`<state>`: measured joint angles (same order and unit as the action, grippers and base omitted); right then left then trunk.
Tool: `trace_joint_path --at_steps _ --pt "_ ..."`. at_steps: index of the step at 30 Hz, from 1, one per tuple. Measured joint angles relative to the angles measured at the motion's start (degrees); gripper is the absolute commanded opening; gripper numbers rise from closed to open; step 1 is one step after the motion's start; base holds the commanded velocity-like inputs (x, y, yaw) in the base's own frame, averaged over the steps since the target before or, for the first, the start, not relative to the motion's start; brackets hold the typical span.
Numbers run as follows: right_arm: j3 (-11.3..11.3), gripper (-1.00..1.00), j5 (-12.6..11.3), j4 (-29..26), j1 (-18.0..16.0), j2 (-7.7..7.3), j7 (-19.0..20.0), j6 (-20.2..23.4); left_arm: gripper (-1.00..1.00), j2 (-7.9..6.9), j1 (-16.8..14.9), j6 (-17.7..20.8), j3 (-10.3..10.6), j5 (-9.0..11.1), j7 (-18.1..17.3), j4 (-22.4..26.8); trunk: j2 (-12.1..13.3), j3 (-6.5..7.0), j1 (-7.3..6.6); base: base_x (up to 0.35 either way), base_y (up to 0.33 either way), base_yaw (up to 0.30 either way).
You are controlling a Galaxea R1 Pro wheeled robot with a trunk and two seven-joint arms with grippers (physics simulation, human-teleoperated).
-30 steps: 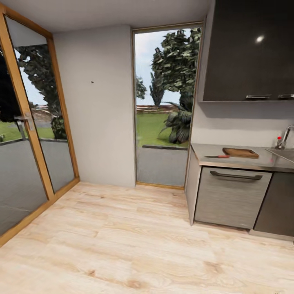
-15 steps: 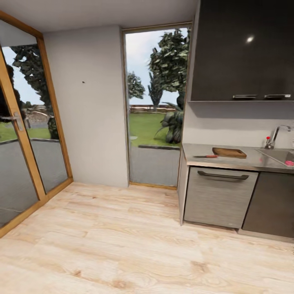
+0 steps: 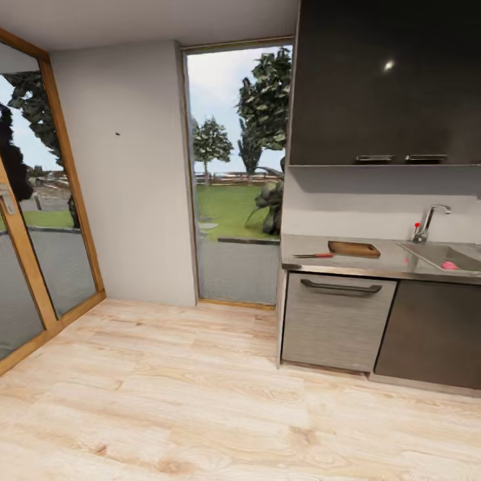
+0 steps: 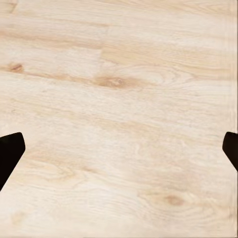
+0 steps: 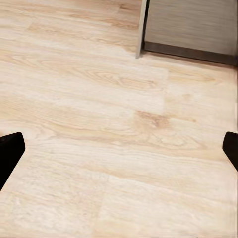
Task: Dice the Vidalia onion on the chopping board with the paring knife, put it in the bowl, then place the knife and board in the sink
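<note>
While I am closing on the sink (image 3: pixel 446 256), both grippers are hanging wide open and empty; chopping board (image 3: pixel 354 249) and paring knife (image 3: pixel 312 255) are lying beside it; next, reaching the pink item (image 3: pixel 449 265) in the basin.

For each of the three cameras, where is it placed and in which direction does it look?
Head view: high on the robot, facing the kitchen corner: countertop with chopping board, paring knife, sink.
Left wrist view: on the left arm, facing down at the floor; dark fingertips at both edges.
Right wrist view: facing floor and cabinet base; fingertips alike.
Shared: the same light wood floor.
</note>
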<state>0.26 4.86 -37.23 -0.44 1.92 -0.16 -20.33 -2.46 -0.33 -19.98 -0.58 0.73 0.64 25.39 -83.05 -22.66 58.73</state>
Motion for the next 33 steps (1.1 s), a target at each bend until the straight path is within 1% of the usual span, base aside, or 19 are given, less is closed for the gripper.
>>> trace_joint_path --at_steps 22,33 --pt "0.0 1.0 0.0 0.0 0.0 0.0 0.1 0.0 1.0 -0.03 0.0 0.0 0.0 0.0 0.0 -0.1 0.0 0.5 0.0 0.004 -0.319 -0.264" --pt "0.0 1.0 0.0 0.0 0.0 0.0 0.1 0.0 1.0 -0.09 0.0 -0.1 0.0 0.0 0.0 -0.1 0.0 0.86 -0.02 0.176 -0.262 -0.273"
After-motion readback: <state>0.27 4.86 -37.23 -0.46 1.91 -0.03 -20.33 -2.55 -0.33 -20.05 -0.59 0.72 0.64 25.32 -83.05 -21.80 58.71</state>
